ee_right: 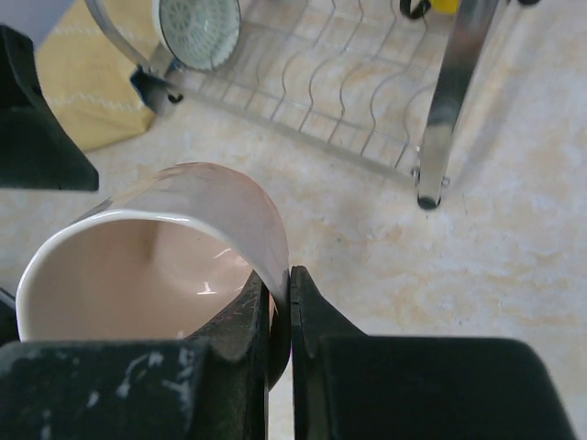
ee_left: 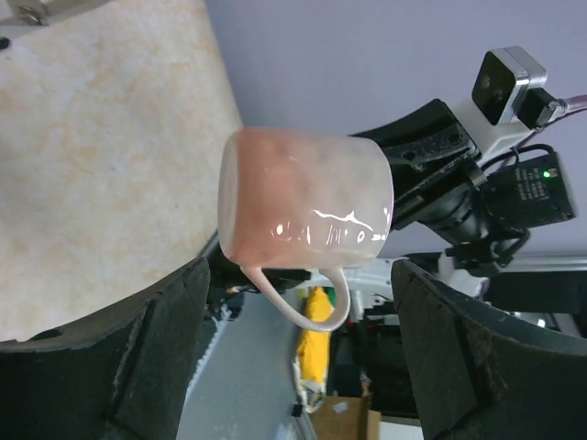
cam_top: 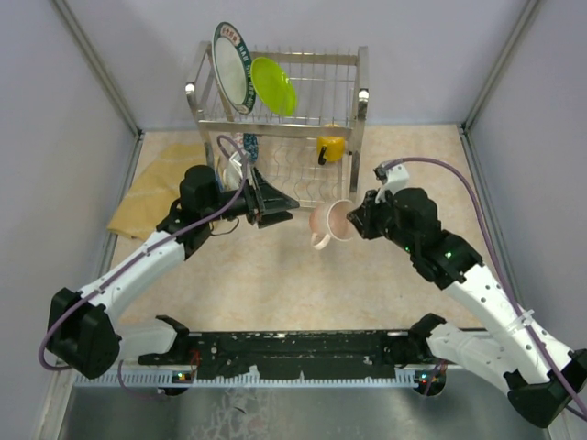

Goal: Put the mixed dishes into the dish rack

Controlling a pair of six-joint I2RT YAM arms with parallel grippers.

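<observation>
The pale pink mug (cam_top: pixel 328 223) hangs on its side above the table, in front of the dish rack (cam_top: pixel 361 101). My right gripper (cam_top: pixel 353 220) is shut on its rim wall, one finger inside the cup (ee_right: pixel 183 247) and one outside. My left gripper (cam_top: pixel 292 209) is open and points at the mug's base from the left. In the left wrist view the mug (ee_left: pixel 307 206) lies just beyond the wide-spread fingers (ee_left: pixel 156 339), handle down. A white dark-rimmed plate (cam_top: pixel 234 69) and a lime-green plate (cam_top: pixel 273 85) stand on the top tier. The yellow mug (cam_top: pixel 332 147) and the blue patterned bowl (ee_right: pixel 197 29) are on the lower tier.
A yellow patterned cloth (cam_top: pixel 151 188) lies on the table left of the rack, under my left arm. The rack's front right post (ee_right: pixel 440 110) stands just behind the held mug. Grey walls close in both sides of the table.
</observation>
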